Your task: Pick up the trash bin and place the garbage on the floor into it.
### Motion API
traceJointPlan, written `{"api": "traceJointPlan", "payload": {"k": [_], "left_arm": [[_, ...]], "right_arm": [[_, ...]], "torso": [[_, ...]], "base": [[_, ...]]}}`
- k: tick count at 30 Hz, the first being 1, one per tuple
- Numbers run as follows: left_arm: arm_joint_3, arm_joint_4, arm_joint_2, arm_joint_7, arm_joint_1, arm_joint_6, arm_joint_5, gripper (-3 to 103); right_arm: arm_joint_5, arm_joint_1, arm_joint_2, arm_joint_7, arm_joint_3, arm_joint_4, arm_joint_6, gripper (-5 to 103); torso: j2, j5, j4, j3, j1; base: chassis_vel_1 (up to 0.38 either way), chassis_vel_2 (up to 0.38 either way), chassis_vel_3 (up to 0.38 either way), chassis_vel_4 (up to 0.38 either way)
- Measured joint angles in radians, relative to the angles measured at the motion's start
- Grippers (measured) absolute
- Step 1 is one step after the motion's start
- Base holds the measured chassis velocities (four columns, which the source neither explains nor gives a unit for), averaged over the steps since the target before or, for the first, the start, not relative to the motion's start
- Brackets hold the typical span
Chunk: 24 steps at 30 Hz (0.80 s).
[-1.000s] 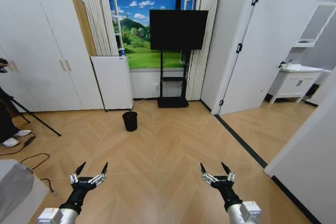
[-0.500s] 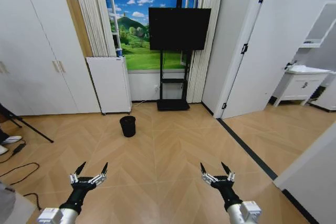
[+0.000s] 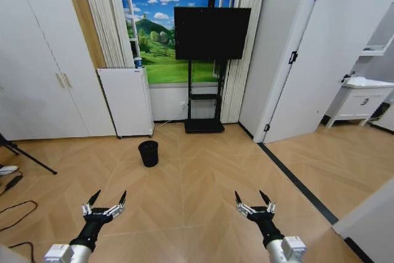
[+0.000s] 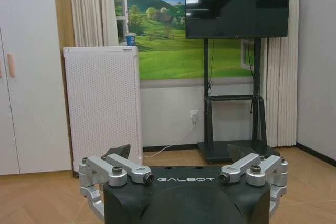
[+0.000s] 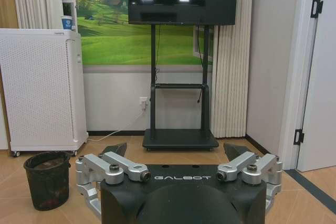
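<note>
The trash bin (image 3: pixel 148 153), small, black and round, stands upright on the wooden floor ahead and a little left of centre, before a white perforated appliance (image 3: pixel 126 101). Low in the head view my left gripper (image 3: pixel 109 195) and right gripper (image 3: pixel 249 195) are held forward, both open with nothing in them and well short of the bin. The right wrist view has the bin (image 5: pixel 47 179) off to one side beyond the open right gripper (image 5: pixel 176 150). The left gripper (image 4: pixel 184 153) faces the appliance (image 4: pixel 102 103). The garbage is out of view.
A black TV on a stand (image 3: pixel 212 34) fronts a landscape mural at the far wall. A blue-and-white cup (image 4: pixel 130 38) rests on the appliance. White cupboards (image 3: pixel 37 66) line the left; an open door (image 3: pixel 308 60) and dark floor strip (image 3: pixel 295 180) lie right. Cables (image 3: pixel 12 180) trail at the left edge.
The whole head view has shifted: the camera has moved toward the far wall, so the bin sits lower in the picture. Both grippers hold the same open pose.
</note>
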Motion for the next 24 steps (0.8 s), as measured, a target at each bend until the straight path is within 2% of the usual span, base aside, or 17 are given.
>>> {"api": "traceJointPlan", "payload": {"k": [24], "left_arm": [[0.000, 0.000, 0.000, 0.000, 0.000, 0.000, 0.000, 100]], "right_arm": [[0.000, 0.000, 0.000, 0.000, 0.000, 0.000, 0.000, 100]], "torso": [[0.000, 0.0000, 0.0003, 0.000, 0.000]], "base": [[-0.152, 0.146, 0.143, -0.145]]}}
